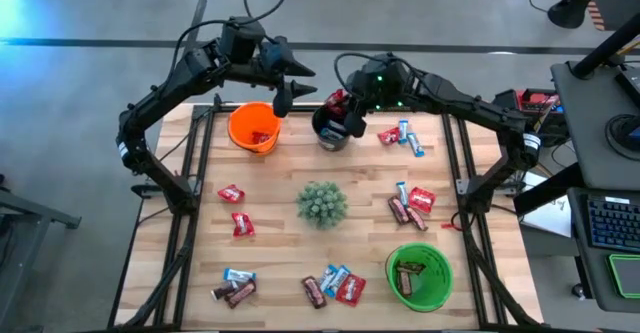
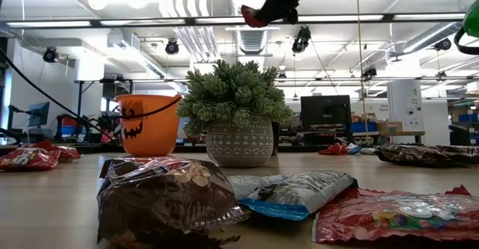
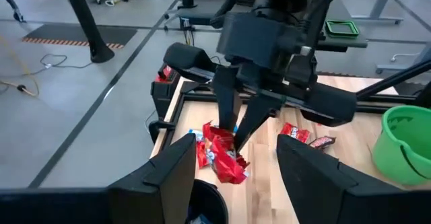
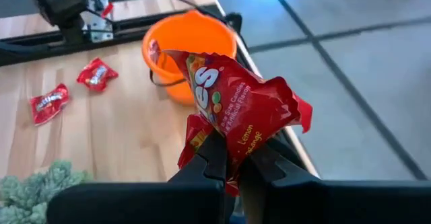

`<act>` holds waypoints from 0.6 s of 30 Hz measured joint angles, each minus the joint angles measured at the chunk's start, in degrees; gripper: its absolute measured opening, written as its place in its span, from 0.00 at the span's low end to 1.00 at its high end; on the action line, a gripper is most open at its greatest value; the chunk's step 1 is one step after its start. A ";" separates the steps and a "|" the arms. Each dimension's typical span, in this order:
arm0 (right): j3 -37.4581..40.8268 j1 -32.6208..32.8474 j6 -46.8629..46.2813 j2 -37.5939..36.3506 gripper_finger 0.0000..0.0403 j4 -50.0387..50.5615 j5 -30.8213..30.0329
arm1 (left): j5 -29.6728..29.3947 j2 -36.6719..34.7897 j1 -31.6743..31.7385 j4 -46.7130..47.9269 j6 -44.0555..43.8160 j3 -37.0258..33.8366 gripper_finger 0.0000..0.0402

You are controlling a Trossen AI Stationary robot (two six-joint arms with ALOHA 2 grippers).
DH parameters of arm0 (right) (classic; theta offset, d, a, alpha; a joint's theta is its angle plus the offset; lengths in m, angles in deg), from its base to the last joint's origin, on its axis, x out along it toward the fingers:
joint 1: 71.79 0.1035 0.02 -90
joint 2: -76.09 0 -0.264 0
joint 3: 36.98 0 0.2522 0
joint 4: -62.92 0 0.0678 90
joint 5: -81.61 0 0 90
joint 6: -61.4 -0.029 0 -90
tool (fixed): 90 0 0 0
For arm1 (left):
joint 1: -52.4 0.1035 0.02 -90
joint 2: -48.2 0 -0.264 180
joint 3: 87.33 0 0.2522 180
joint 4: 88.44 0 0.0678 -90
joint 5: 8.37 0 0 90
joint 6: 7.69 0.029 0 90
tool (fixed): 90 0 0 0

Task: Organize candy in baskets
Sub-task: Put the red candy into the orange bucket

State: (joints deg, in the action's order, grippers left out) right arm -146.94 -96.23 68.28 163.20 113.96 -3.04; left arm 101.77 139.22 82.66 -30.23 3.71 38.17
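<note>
My right gripper (image 1: 345,113) is shut on a red candy packet (image 4: 236,106), high above the black basket (image 1: 330,131) at the table's far edge. My left gripper (image 1: 283,101) hangs open and empty between the orange basket (image 1: 253,126) and the black one. It points toward the right gripper (image 3: 236,126) and the packet (image 3: 222,158). The orange basket has red candy in it. The green basket (image 1: 418,276) stands near right with brown candy inside. Loose candy (image 1: 232,193) lies flat about the tabletop. My right gripper pinches one end of the red packet (image 4: 225,153) between its two fingers. The fingers slant down from the table's right side. The crumpled packet sticks out past the fingertips, lifted clear of the table and baskets (image 2: 251,16).
A spiky green plant in a pot (image 1: 321,203) stands mid-table. Candy lies in clusters at far right (image 1: 400,133), right (image 1: 410,203), near centre (image 1: 335,285), near left (image 1: 235,288) and left (image 1: 240,223). Dark frame rails (image 1: 190,173) run along both table sides.
</note>
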 joint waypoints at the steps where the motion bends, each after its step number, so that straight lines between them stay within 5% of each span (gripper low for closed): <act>1: 0.00 0.02 0.55 -0.02 0.02 -0.54 0.31 | 0.00 0.01 0.00 0.02 -0.18 0.00 0.47; 18: -5.69 0.15 2.18 0.25 0.02 -8.64 1.17 | -0.13 0.07 -0.04 1.47 -1.69 -0.08 0.47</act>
State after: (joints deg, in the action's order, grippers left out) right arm -152.63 -96.08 70.46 163.45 105.33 -1.87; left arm 101.64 139.29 82.62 -28.76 2.02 38.09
